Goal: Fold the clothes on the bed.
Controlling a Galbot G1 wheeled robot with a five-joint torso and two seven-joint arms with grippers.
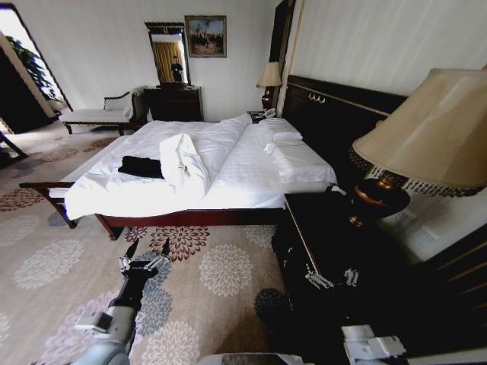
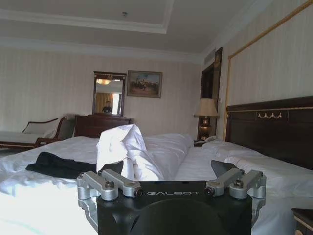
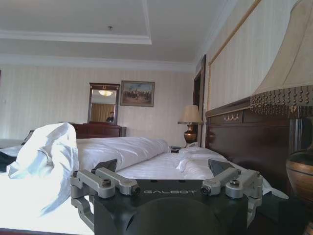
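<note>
The clothes [image 1: 141, 167] are a small black heap on the near left part of the bed [image 1: 251, 175], beside a bunched white duvet [image 1: 183, 160]. In the left wrist view the clothes [image 2: 58, 166] lie flat, left of the duvet ridge [image 2: 122, 147]. My left gripper [image 1: 148, 249] hangs open over the carpet, short of the bed's side rail and well apart from the clothes. My right gripper [image 1: 333, 278] is open too, low over the dark nightstand [image 1: 319, 236]. Both wrist views look across the mattress with spread, empty fingers, the left gripper [image 2: 167, 166] and the right gripper [image 3: 161, 166].
A big table lamp [image 1: 426, 137] stands on the nightstand close to my right arm. The tall dark headboard [image 1: 342, 114] runs along the right wall. A chaise bench [image 1: 95, 115] and a dresser with mirror [image 1: 173, 99] stand at the far wall. Flowered carpet [image 1: 221, 274] lies between me and the bed.
</note>
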